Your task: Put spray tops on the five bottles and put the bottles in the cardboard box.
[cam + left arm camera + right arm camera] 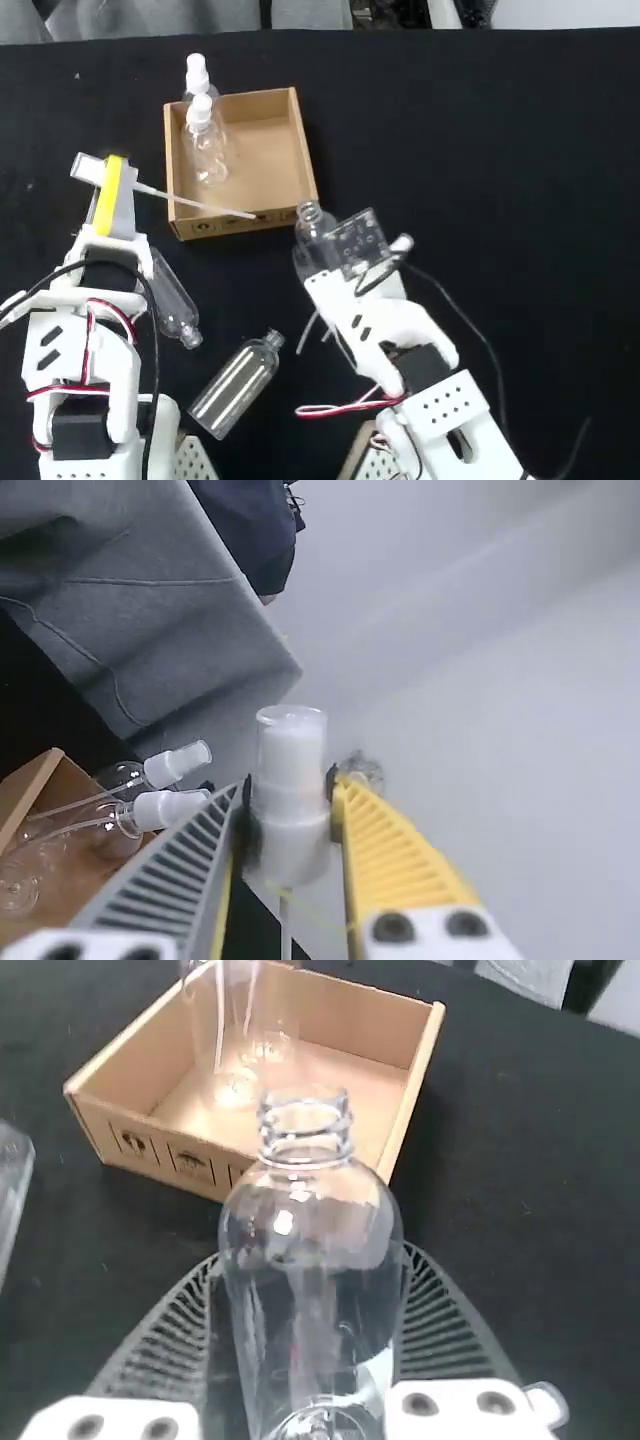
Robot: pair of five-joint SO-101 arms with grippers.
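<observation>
Bottle [305,1250]: clear plastic w/ threaded neck

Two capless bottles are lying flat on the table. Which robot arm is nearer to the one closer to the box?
Left. The left arm lies right beside that bottle; the right arm is farther off, past the other lying bottle.

One capped bottle [205,140] stands in the cardboard box [270,150], a second capped bottle [198,75] at its far left corner. Before the box, between the arms, a left uncapped bottle [175,300] and a right uncapped bottle [235,380] lie on the table [500,150].
</observation>
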